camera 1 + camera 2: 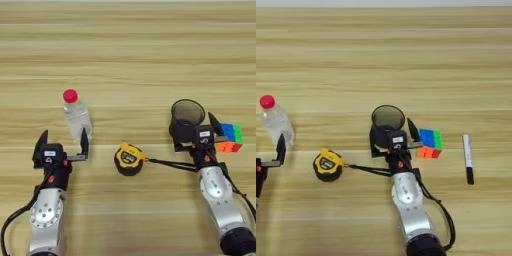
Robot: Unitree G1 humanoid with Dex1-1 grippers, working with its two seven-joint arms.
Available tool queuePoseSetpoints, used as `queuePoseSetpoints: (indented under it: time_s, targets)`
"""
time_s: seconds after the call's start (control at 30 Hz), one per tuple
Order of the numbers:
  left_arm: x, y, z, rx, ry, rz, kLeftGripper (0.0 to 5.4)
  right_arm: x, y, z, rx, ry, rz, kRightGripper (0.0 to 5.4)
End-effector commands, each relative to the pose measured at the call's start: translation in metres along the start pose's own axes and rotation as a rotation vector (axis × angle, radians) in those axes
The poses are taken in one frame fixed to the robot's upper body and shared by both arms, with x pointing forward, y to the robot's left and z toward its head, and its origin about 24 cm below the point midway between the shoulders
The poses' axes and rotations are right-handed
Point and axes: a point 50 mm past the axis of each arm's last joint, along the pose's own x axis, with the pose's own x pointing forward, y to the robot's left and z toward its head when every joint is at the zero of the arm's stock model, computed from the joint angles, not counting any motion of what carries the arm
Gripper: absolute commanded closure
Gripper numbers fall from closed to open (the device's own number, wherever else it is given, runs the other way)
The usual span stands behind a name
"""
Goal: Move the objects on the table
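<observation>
A small clear bottle (76, 114) with a red cap stands on the table (130, 50) at the left. My left gripper (63, 142) is open just below it, its right finger beside the bottle's base. The yellow-black tape measure (129, 158) sits in the middle, and its black strap (172, 164) runs right under my right arm. The dark translucent cup (187, 120) stands between the fingers of my right gripper (194, 130), which is open wide around it. The multicolour puzzle cube (231, 137) lies just right of that gripper. The white-black pen (468, 158) lies further right.
Both forearms come up from the near edge, the left one at the left and the right one right of centre. The far half of the table shows only bare planks.
</observation>
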Motion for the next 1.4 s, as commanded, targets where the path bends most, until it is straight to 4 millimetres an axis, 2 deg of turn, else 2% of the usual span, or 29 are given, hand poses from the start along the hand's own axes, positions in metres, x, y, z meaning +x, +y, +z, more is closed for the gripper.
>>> queuePoseSetpoints:
  time_s: [0.03,0.37,0.67,1.4]
  targets:
    - [0.000,-0.002,0.000,0.004,0.005,-0.004,0.00,-0.007,-0.001,-0.009,0.005,0.047,0.004,0.03]
    - [0.000,-0.002,0.000,0.005,0.003,-0.004,0.00,-0.014,0.001,-0.019,0.006,0.100,0.028,0.03]
    - [0.000,-0.002,0.000,0.005,0.002,-0.004,0.00,-0.006,-0.006,-0.023,0.035,0.121,0.001,0.03]
    - [0.000,-0.002,0.000,0.004,0.001,-0.004,0.00,0.013,-0.007,-0.025,0.042,0.138,0.041,0.03]
